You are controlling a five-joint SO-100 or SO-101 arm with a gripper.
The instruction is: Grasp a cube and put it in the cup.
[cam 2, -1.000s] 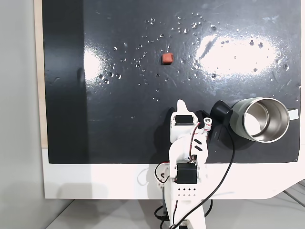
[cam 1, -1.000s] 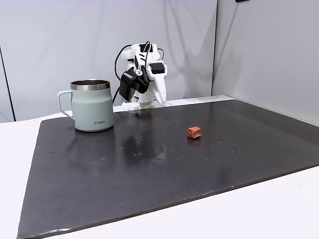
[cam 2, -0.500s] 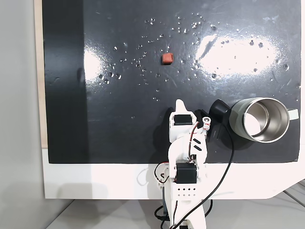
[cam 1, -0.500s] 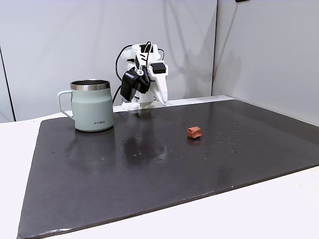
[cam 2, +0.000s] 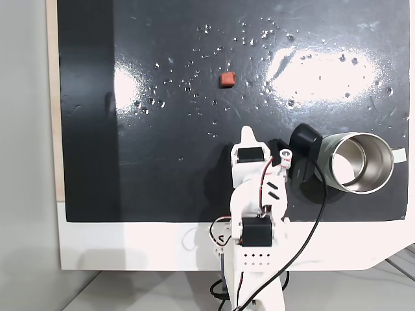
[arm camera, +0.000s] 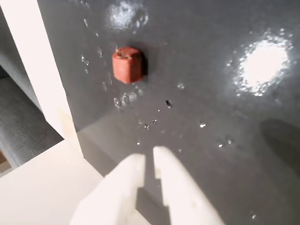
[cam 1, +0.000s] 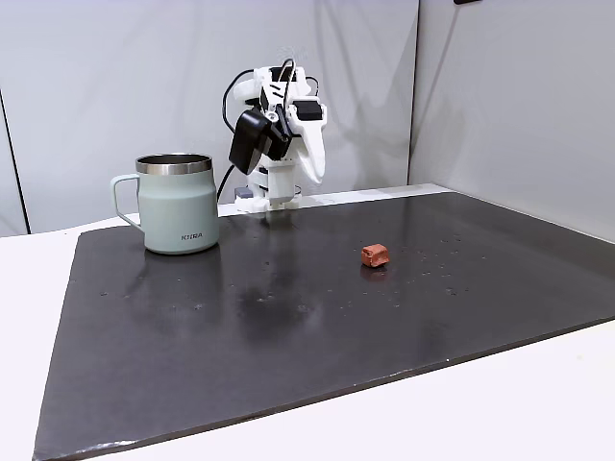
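The cube [arm camera: 127, 64] is a small reddish-brown block lying alone on the wet black mat; in the wrist view it sits ahead of my fingertips and a little left. It also shows in both fixed views [cam 1: 375, 254] [cam 2: 227, 79]. My white gripper [arm camera: 148, 160] is shut with nothing held and only a thin slit between the fingers. It hangs above the mat, well short of the cube [cam 2: 246, 131]. The pale green cup [cam 1: 180, 206] stands upright beside the arm, its steel inside bare [cam 2: 323, 162].
The black mat [cam 1: 288, 317] carries scattered water drops and bright glare patches. White table [cam 1: 500, 403] surrounds it, and its left border [arm camera: 42, 79] shows in the wrist view. My black wrist camera [cam 2: 303, 141] hangs close to the cup. Walls stand behind the arm.
The arm has lifted and straightened, carrying the shut gripper up off the mat and slightly toward the cube. Cube and cup have not moved.
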